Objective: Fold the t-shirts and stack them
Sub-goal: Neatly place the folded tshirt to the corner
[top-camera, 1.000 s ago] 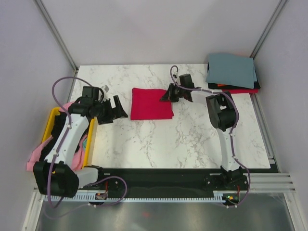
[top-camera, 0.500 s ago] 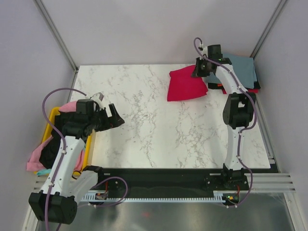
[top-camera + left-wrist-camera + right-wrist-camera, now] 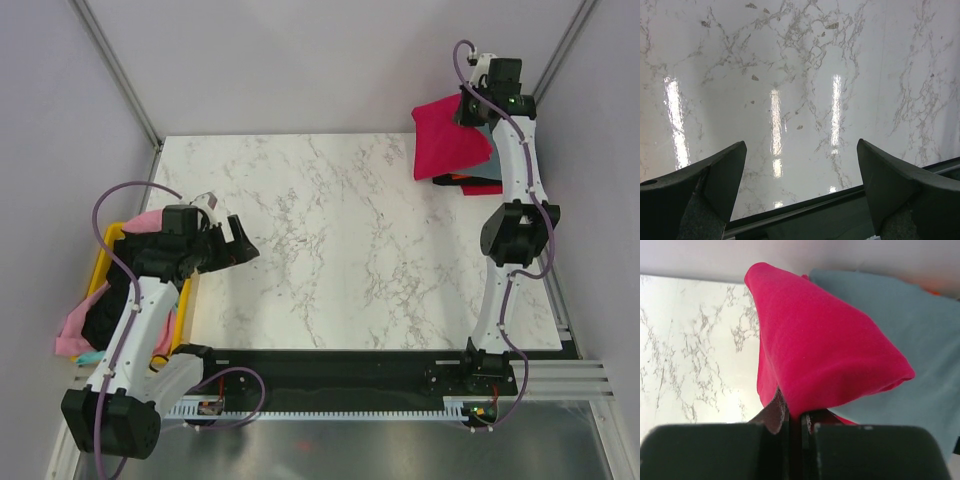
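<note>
Right fingers are clamped on the folded crimson t-shirt, held above the grey-blue t-shirt; left fingers are spread wide, empty.

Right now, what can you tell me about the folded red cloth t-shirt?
The crimson-red soft cloth t-shirt is folded into a flat bundle. The right gripper is shut on one edge, holding it in the air, so it droops. It hangs above the folded grey-blue shirt in the far right corner.
</note>
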Controlling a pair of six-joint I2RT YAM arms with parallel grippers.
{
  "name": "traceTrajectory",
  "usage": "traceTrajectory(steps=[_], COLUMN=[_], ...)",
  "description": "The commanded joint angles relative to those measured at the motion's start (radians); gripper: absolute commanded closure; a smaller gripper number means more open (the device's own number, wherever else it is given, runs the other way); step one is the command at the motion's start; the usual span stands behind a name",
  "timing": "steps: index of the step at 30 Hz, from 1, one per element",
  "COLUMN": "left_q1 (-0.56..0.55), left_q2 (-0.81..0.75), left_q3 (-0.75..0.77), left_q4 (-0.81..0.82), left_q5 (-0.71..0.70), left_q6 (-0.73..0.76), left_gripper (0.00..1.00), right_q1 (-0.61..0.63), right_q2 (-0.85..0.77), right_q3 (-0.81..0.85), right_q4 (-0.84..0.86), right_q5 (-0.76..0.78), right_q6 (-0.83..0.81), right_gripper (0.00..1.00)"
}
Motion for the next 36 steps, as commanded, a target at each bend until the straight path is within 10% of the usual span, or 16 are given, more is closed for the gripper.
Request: traceTrajectory(steps=[1,19,36], left_q1=[0.0,0.0,-0.002], left_q2=[0.009,0.022,0.035], left_q3=[-0.01,-0.013,-0.016], left_q4=[0.037,0.04,0.043], left_q5=[0.009,0.015,0.011], left_q6=[0.007,0.005,0.002], left_gripper=[0.01,0.02,0.02], right_q1=[-0.011,-0.142,-0.234], right_q2=[-0.023,-0.083,0.177], right_q3=[0.081,0.097,0.166], right_q4=[0.035,0.101,0.245], right_q5=[-0.005,-0.146,-0.214], right_q6=[-0.04,0.001,-0.016], right_gripper=[1.0,1.0,1.0])
